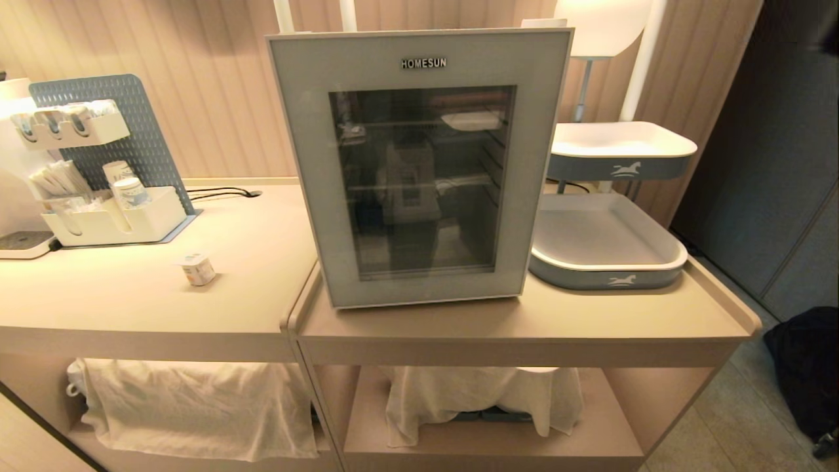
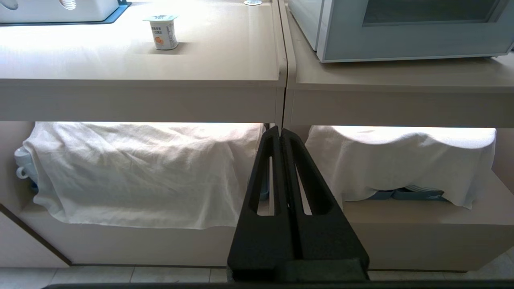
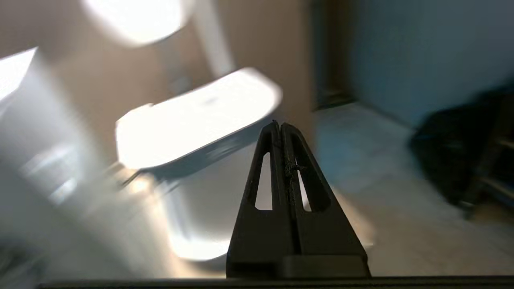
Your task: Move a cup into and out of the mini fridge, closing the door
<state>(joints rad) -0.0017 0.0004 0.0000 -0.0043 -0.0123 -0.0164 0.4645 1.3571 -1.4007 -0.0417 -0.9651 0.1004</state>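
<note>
Cup (image 1: 196,268) stands upright on the left counter (image 1: 131,295), well apart from the mini fridge (image 1: 419,170), whose door (image 1: 308,164) is closed. Left gripper (image 2: 280,130) hangs low in front of the cloth-draped lower shelves, fingers clenched on nothing. Right gripper (image 3: 280,125) is off beside the stacked trays (image 1: 603,242), fingers pressed together and empty.

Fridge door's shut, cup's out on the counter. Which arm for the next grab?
Probably left. The tiny white yogurt cup with orange label stands on the counter on the robot's left of the white mini fridge, ahead of the left gripper. The right gripper faces the trays and floor on the other side.
</note>
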